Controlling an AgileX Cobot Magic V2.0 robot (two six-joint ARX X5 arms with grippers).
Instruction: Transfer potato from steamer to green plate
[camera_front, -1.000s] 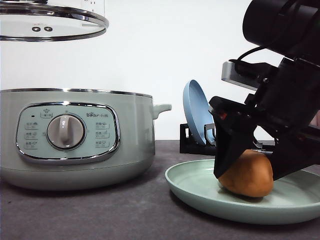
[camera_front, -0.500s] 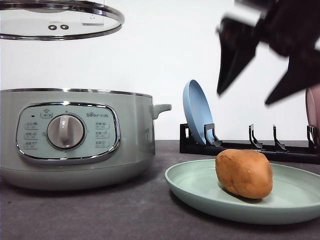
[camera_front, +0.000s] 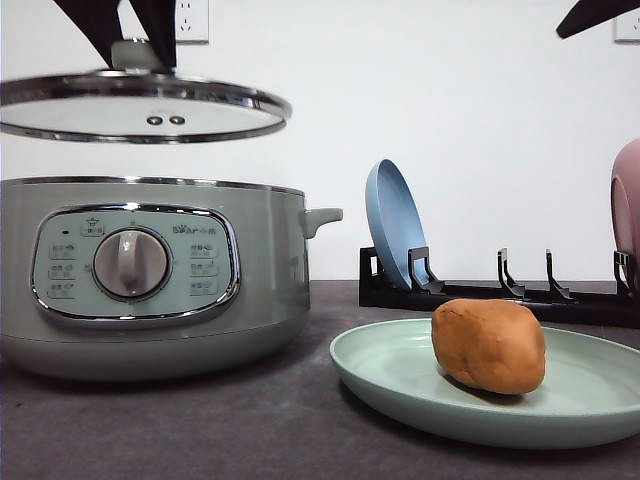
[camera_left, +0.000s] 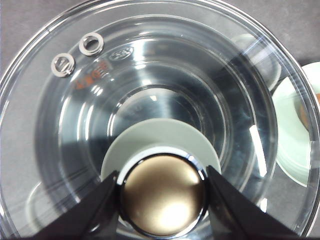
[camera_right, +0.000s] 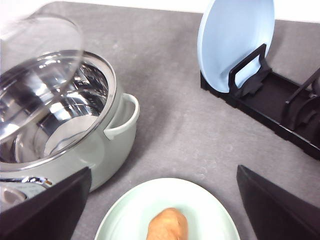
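The orange-brown potato (camera_front: 488, 345) (camera_right: 167, 225) lies on the green plate (camera_front: 400, 385) (camera_right: 205, 202), right of the steamer (camera_front: 150, 280) (camera_right: 117, 132). The steamer's pot stands uncovered and shows a bare steel inside. High above the plate, my right gripper (camera_right: 162, 212) is open with nothing between its fingers; one fingertip (camera_front: 590, 12) pokes in at the top right of the front view. My left gripper (camera_front: 135, 40) (camera_left: 162, 200) is shut on the knob of the glass lid (camera_front: 140, 105) (camera_left: 150, 90), and holds the lid level a little above the steamer.
A black dish rack (camera_front: 500, 290) (camera_right: 272, 102) stands behind the green plate, holding an upright blue plate (camera_front: 393, 225) (camera_right: 235, 42). A pink dish (camera_front: 627, 205) sits at the rack's right end. Grey tabletop (camera_front: 250, 430) lies bare between steamer and plate.
My right gripper let go of the potato on the green plate and rose up, almost out of the front view. The lid in my left gripper moved right and lower over the steamer.
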